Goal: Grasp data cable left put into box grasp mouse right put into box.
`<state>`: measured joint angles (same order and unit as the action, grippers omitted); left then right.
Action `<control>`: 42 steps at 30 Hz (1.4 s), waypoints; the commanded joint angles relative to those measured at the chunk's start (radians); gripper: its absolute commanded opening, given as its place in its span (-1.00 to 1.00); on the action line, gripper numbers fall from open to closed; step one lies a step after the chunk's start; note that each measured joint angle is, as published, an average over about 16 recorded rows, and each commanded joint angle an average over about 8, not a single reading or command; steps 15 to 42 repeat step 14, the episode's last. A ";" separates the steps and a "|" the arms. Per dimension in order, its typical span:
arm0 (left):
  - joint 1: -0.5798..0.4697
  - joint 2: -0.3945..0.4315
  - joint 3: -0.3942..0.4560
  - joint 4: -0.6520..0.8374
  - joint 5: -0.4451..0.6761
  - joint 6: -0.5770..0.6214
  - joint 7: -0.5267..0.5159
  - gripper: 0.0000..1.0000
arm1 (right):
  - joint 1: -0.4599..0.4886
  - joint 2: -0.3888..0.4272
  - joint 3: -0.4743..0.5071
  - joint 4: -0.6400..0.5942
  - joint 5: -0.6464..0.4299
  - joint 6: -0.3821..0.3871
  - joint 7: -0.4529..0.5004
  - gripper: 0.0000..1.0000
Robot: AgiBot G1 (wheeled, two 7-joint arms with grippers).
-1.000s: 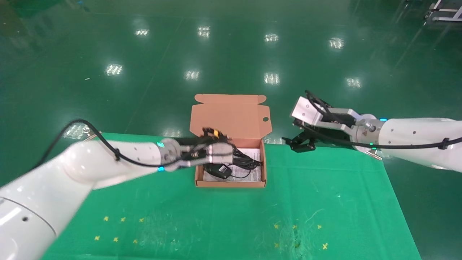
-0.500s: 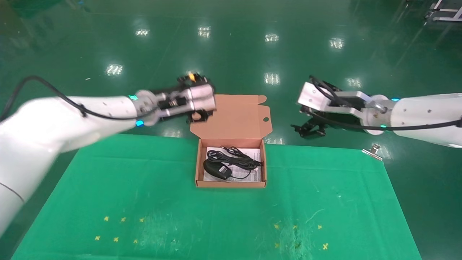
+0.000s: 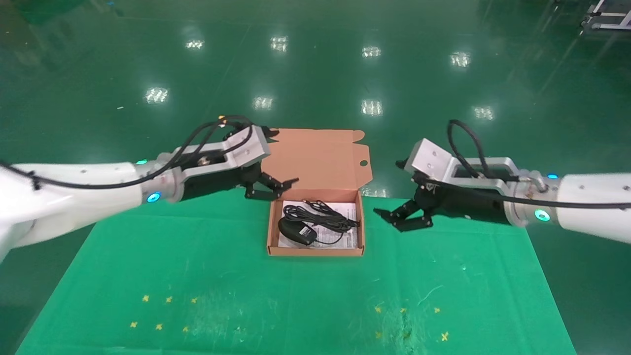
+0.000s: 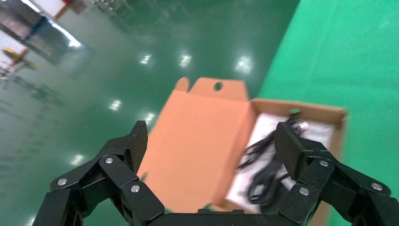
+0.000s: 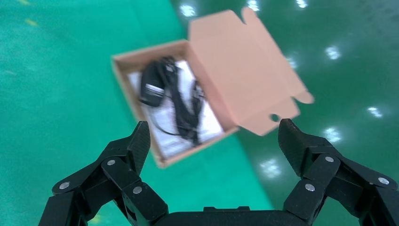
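Note:
The cardboard box (image 3: 315, 251) stands open at the middle back of the green cloth, its lid (image 3: 315, 158) folded back. Inside, on a white leaflet (image 3: 345, 239), lie the black mouse (image 3: 294, 230) and the bundled data cable (image 3: 323, 219). My left gripper (image 3: 278, 190) is open and empty, just left of the box's back corner by the lid. My right gripper (image 3: 389, 219) is open and empty, right of the box, well above the cloth. The left wrist view shows the lid (image 4: 197, 136) and cable (image 4: 268, 165). The right wrist view shows the mouse (image 5: 151, 82), cable (image 5: 186, 108) and lid (image 5: 244, 70).
The green cloth (image 3: 296, 296) covers the table, with small yellow marks at the front left (image 3: 167, 299) and front right (image 3: 404, 310). The table's back edge runs just behind the box, with shiny green floor (image 3: 315, 74) beyond.
My left gripper rose from above the box, swung up behind it, then came down at the box's left rear. My right gripper shifted at about the same height right of the box.

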<state>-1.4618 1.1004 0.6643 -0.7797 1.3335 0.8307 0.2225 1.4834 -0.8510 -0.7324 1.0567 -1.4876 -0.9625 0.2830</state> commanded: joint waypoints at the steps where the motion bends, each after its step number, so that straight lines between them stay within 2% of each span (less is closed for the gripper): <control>1: 0.018 -0.023 -0.018 -0.023 -0.028 0.031 -0.019 1.00 | -0.019 0.011 0.021 0.011 0.036 -0.025 -0.004 1.00; 14: 0.122 -0.155 -0.122 -0.159 -0.191 0.210 -0.130 1.00 | -0.130 0.076 0.144 0.073 0.241 -0.170 -0.030 1.00; 42: 0.122 -0.155 -0.122 -0.159 -0.191 0.210 -0.130 1.00 | -0.130 0.076 0.144 0.073 0.241 -0.170 -0.030 1.00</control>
